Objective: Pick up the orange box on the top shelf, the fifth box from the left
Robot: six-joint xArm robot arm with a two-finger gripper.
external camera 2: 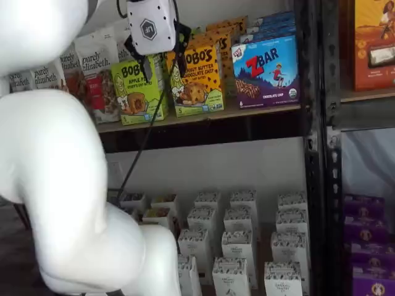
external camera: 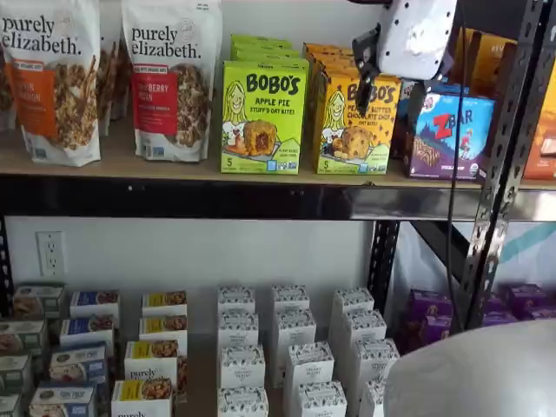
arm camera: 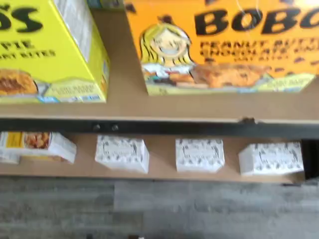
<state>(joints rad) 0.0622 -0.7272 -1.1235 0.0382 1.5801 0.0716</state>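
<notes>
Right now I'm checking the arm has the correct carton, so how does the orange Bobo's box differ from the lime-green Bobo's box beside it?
The orange box has a yellow-orange front reading Peanut Butter Chocolate Chip; the green box is lime green and reads Apple Pie. The orange box pictures a chip-studded bite, the green box a filled one. The gripper hangs in front of the orange box, not the green box. Both are upright Bobo's cartons with a cartoon girl, side by side on the top shelf.

A bare strip of top shelf point(arm camera: 119, 74) separates the orange box point(arm camera: 224, 47) from the lime-green box point(arm camera: 50, 50).
</notes>
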